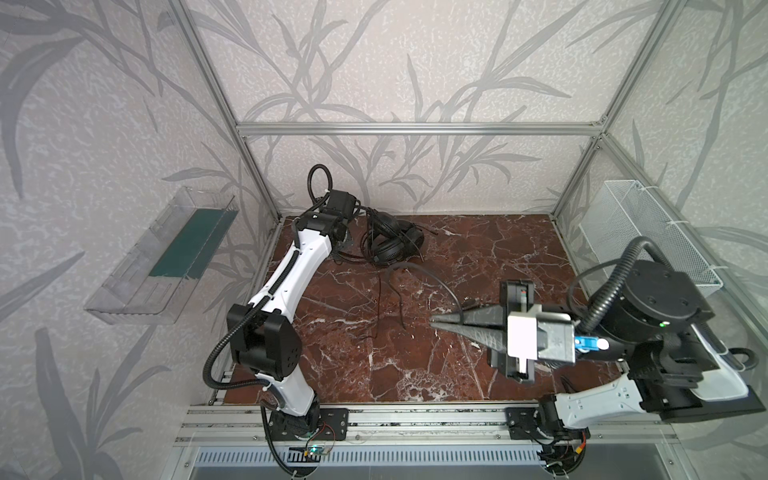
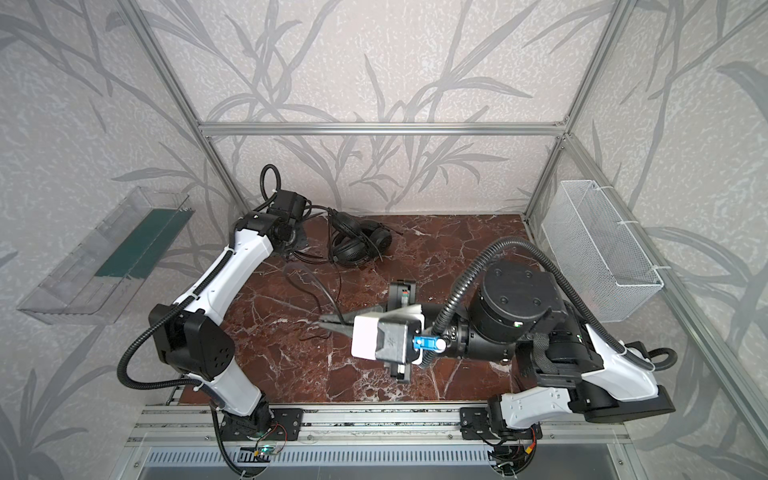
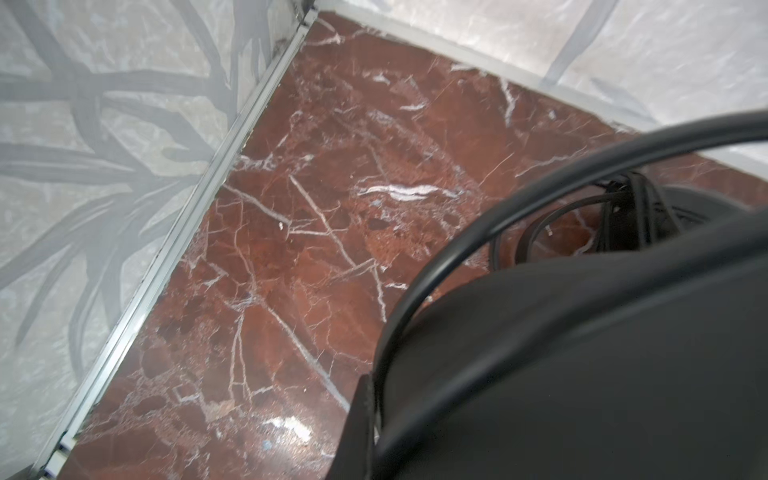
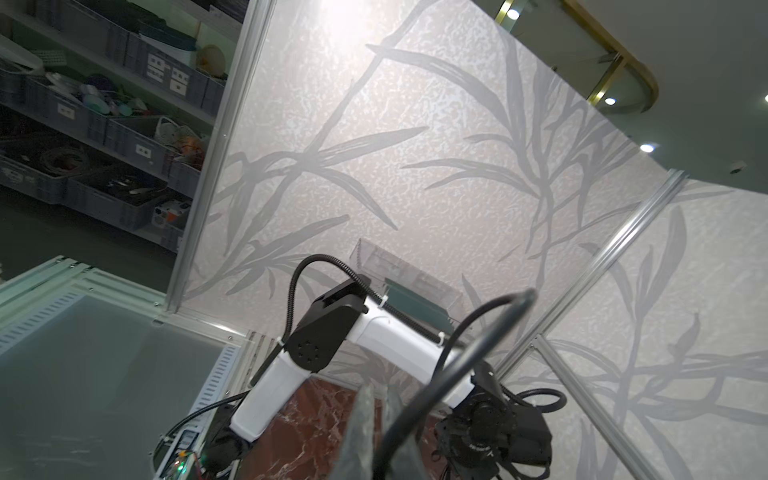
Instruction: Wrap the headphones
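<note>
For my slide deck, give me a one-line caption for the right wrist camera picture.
Right gripper shut on a thin black headphone cable that loops up before the white-and-black left arm.

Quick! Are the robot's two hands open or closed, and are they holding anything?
Left gripper: fingers closed, pinching the black headphones by the headband.
Right gripper: fingers closed, pinching a stretch of black cable.
</note>
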